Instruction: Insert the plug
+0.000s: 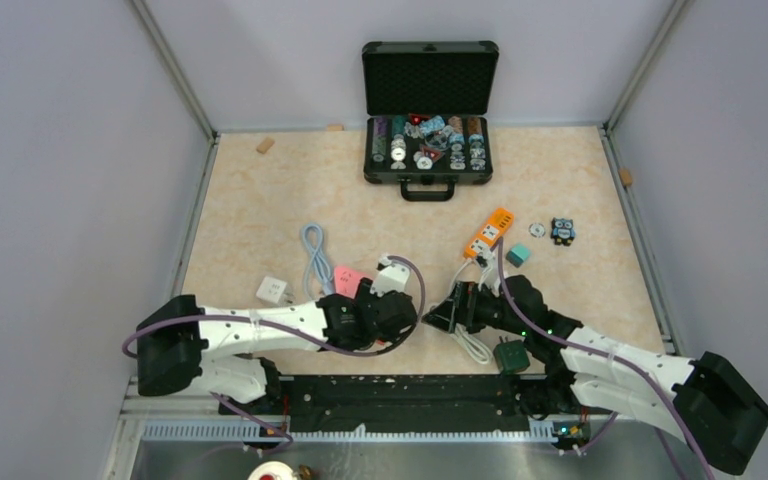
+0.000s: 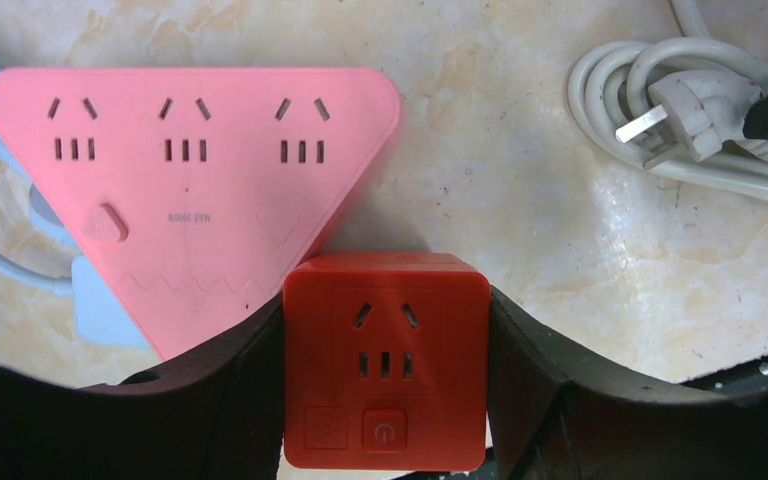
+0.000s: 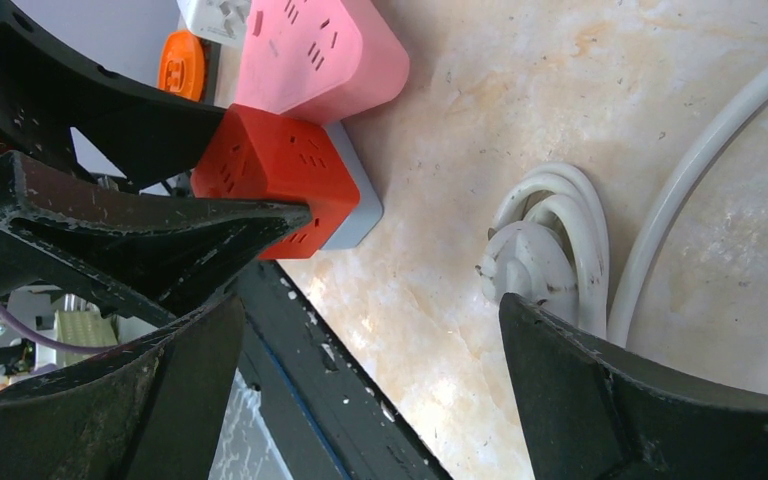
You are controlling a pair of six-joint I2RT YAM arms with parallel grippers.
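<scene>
Jaws of the left gripper (image 2: pixel 385 372) are clamped on a red plastic cube socket (image 2: pixel 385 350). Its black fingers (image 2: pixel 230 390) press against two opposite side faces, and the three-pin outlet and power button are turned up toward the wrist camera. Jaws of the right gripper (image 3: pixel 370 300) stand wide apart with nothing between them. One of its fingertips sits right at the white three-pin plug (image 3: pixel 522 265), but whether it touches cannot be told.

The plug lies on the beige marbled tabletop (image 3: pixel 580 90) amid its own coiled white cable (image 3: pixel 570 215), with its prongs bare and angled roughly toward the red cube. The cube is near the plug but clearly apart from it, with bare tabletop between them. On the cube's side away from the plug, close against it, lies a pink triangular power strip (image 2: pixel 190 170) with three outlet groups. Farther from the plug, toward the back of the table in the top view, are an orange power strip (image 1: pixel 488 232) and an open black case (image 1: pixel 430 110) of small parts.
</scene>
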